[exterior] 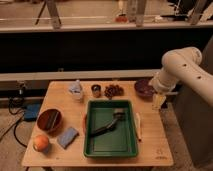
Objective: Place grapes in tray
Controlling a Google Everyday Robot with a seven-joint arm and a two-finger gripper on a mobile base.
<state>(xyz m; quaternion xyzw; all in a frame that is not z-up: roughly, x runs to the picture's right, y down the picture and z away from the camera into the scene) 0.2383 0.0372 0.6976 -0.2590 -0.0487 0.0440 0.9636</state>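
The grapes (113, 90), a small dark reddish-brown bunch, lie on the wooden table just behind the far rim of the tray. The green rectangular tray (100, 144) sits in the middle of the table and holds a dark brush. My gripper (159, 101) hangs from the white arm at the table's right edge. It is to the right of the grapes, beside the dark purple bowl, and touches neither the grapes nor the tray.
A small dark cup (96, 90) stands just left of the grapes. A clear bag (76, 90) lies at the far left and a purple bowl (144, 87) at the far right. A reddish-brown bowl (49, 120), a blue sponge (67, 137) and an orange fruit (41, 142) lie on the left.
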